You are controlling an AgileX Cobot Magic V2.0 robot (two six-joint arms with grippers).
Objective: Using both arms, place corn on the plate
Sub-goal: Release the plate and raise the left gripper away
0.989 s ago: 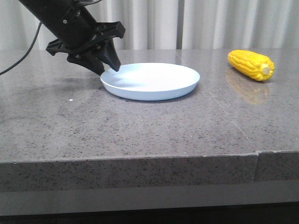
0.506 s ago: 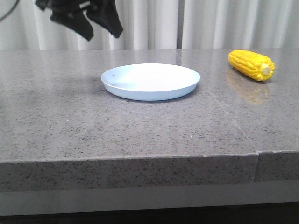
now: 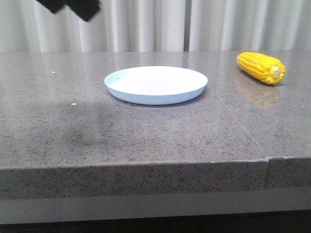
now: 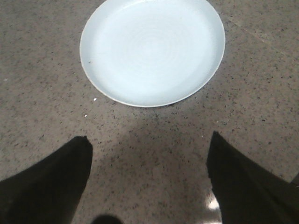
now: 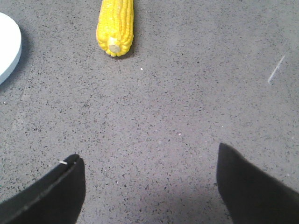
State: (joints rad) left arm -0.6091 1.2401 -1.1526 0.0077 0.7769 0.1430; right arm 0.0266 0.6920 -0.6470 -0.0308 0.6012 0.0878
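The plate (image 3: 156, 85) sits flat on the grey speckled counter (image 3: 146, 131), and nothing lies in it. The corn (image 3: 261, 67) lies on its side on the counter well to the right of the plate, apart from it, with its pale stub end turned toward the front edge of the counter. A faint yellow reflection shows in the counter just in front of the corn.

The left hand (image 3: 70, 7) hangs high above the counter, up and to the left of the plate, and only its lower black part shows at the top edge of the front view. In the left wrist view its two black fingers (image 4: 51, 184) stand wide apart with bare counter between them, and the plate (image 4: 152, 49) lies beyond them, not touched by either. A dark shadow falls on the counter between the fingers and the plate's near rim.

The right hand (image 5: 149, 191) does not show in the front view. In the right wrist view its fingers (image 5: 254, 186) are also spread apart over bare counter and hold nothing. The corn (image 5: 116, 25) lies beyond them, well clear of both, stub end toward the hand, and a sliver of the plate's rim (image 5: 9, 46) shows beside the corn.
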